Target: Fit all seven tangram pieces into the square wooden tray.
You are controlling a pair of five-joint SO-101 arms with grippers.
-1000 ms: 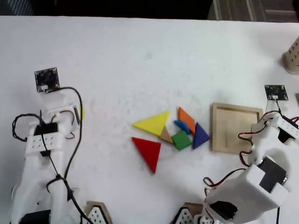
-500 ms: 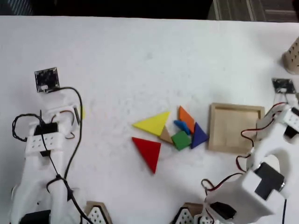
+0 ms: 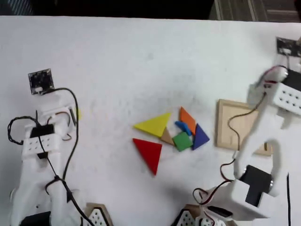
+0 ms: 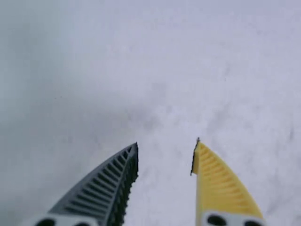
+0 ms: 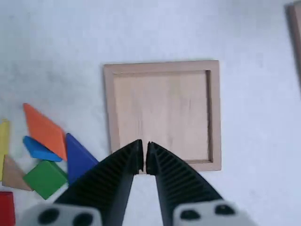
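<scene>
The square wooden tray (image 5: 160,67) lies bare on the white table, with my right gripper (image 5: 144,157) shut and holding nothing above its near rim. In the high view the tray (image 3: 225,123) is partly covered by the right arm (image 3: 263,122). Left of it lie the loose pieces: yellow triangle (image 3: 153,125), red triangle (image 3: 149,153), orange parallelogram (image 3: 188,120), small blue piece (image 3: 182,126), green square (image 3: 182,141), dark blue triangle (image 3: 201,137) and tan triangle (image 3: 166,137). My left gripper (image 4: 164,157) is open over bare table at the far left.
The left arm (image 3: 40,141) stands at the table's left side. Wooden blocks (image 3: 96,214) sit at the near edge by the arm bases. Another wooden edge (image 5: 296,28) shows beyond the tray. Open table lies between the left arm and the pieces.
The right arm has risen and swung toward the table's far right. The tray sits slightly farther right than before. The left arm has shifted a little; the pieces have not moved.
</scene>
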